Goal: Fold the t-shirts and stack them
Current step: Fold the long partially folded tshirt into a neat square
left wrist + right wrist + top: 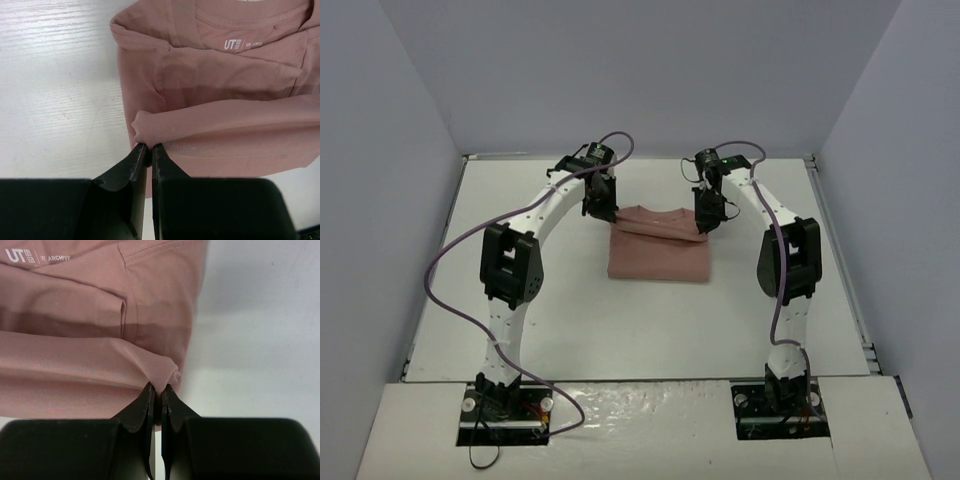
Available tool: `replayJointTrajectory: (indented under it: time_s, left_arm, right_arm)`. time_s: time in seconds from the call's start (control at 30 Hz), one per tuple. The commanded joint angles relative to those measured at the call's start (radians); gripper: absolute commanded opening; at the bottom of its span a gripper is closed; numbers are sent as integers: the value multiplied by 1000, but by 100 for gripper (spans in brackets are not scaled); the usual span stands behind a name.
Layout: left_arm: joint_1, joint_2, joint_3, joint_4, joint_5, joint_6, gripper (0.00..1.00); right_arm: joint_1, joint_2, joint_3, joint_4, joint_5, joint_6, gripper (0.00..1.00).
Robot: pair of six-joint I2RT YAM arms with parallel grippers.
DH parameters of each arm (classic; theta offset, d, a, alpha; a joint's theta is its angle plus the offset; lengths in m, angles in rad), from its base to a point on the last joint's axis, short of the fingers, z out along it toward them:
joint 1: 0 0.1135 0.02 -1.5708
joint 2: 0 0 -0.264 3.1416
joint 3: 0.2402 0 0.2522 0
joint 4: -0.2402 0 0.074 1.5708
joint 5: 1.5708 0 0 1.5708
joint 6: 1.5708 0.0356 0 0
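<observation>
Top view: you have the shirt lying folded mid-table, with a folded edge held at both corners by the left gripper and right gripper. Left wrist view: your jaws are pinched nearly closed on a bunched corner of cloth, with the collar label beyond. Right wrist view: your jaws are likewise clamped on the opposite corner.

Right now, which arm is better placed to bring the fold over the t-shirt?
Neither alone, probably. The left gripper pinches the pink t-shirt at its left fold corner, the right gripper at the right one; both should move together.
</observation>
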Motion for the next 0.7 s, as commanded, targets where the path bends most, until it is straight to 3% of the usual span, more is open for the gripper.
replayJointTrajectory:
  time_s: [0.0,0.4,0.67]
  left_arm:
    - [33,-29,66,19,-53,-6,0]
    - [38,36,92,36,-68,-20,0]
    - [55,6,89,79,-100,-46,6]
  right_arm:
    - [-21,22,85,-36,37,-23,0]
    - [-42,108,161,-23,39,-32,0]
    - [-51,151,285,-23,21,-32,10]
